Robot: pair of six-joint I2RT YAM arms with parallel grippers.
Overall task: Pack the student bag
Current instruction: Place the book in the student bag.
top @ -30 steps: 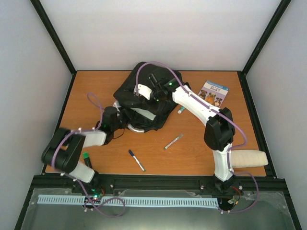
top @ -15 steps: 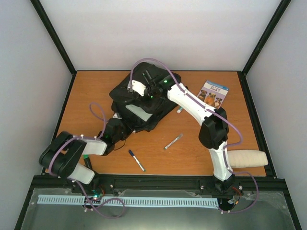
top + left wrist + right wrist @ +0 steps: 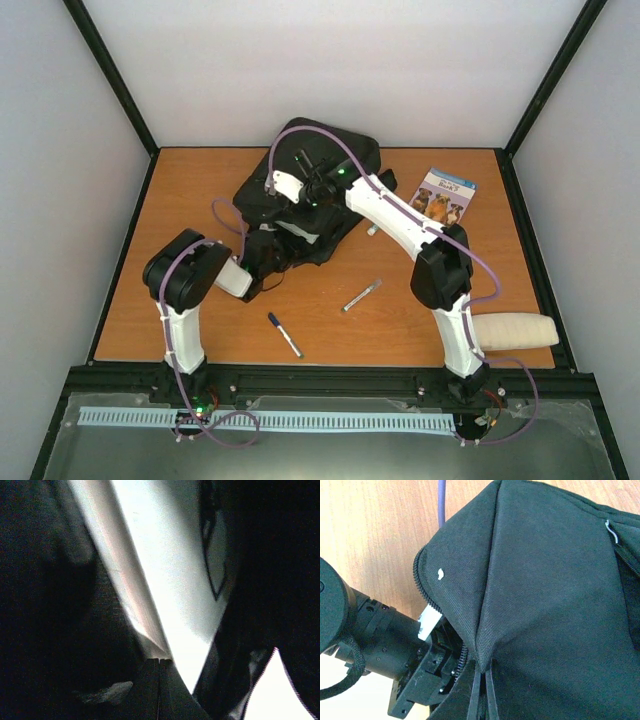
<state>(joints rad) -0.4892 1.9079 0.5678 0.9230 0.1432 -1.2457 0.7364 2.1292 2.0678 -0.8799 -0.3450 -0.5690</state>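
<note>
Right pincer (image 3: 481, 680) clamped on the large black fabric student bag (image 3: 545, 580): lift toward twelve o'clock, clearing your shut left pincer (image 3: 160, 667) inside.

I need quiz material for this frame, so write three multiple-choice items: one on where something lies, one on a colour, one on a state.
1. Where does the picture booklet lie?
A. at the near left corner
B. flat on the table, to the right of the student bag, towards the far right corner
C. propped upright against the back wall

2. What colour is the oblong pouch at the near right edge?
A. beige
B. red
C. blue

3. How is the right tool?
A. wide open, touching nothing
B. shut on the student bag's fabric
C. half open, hovering

Answers:
1 B: the top view shows the booklet flat on the wood, right of the bag.
2 A: the pouch is pale beige beside the right arm's base.
3 B: the right wrist view shows its fingers pinched together on a ridge of black cloth.
</note>
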